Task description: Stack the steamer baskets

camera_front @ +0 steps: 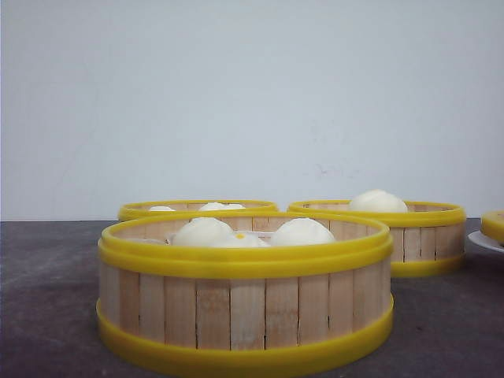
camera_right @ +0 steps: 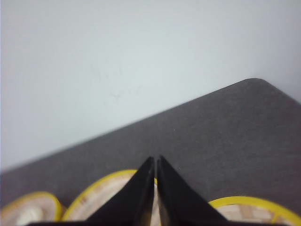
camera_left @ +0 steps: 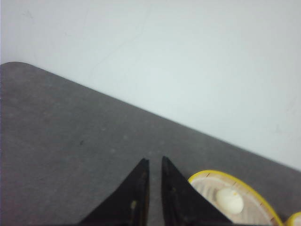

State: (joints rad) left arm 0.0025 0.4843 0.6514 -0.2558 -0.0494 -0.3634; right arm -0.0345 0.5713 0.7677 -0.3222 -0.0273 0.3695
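Three steamer baskets sit on the dark grey bench (camera_front: 47,299) in the front view. The nearest basket (camera_front: 245,307) fills the lower middle, at 6 o'clock, and holds pale round buns (camera_front: 302,231). Behind it, toward 11 o'clock, a second basket (camera_front: 197,208) shows only its yellow rim and the tops of buns. At 2 o'clock a third basket (camera_front: 417,236) stands apart from the nearest one, with one bun (camera_front: 378,201) rising above its rim. At the far 3 o'clock edge a sliver of another yellow rim (camera_front: 494,224) rests on a white plate (camera_front: 482,242).

The left pincer (camera_left: 155,162) hangs above bare bench, its black fingers almost together with a narrow slit between the tips and nothing in them; a basket holding one bun lies just beside it. The right pincer (camera_right: 155,159) has its tips pressed together, empty, above the baskets.
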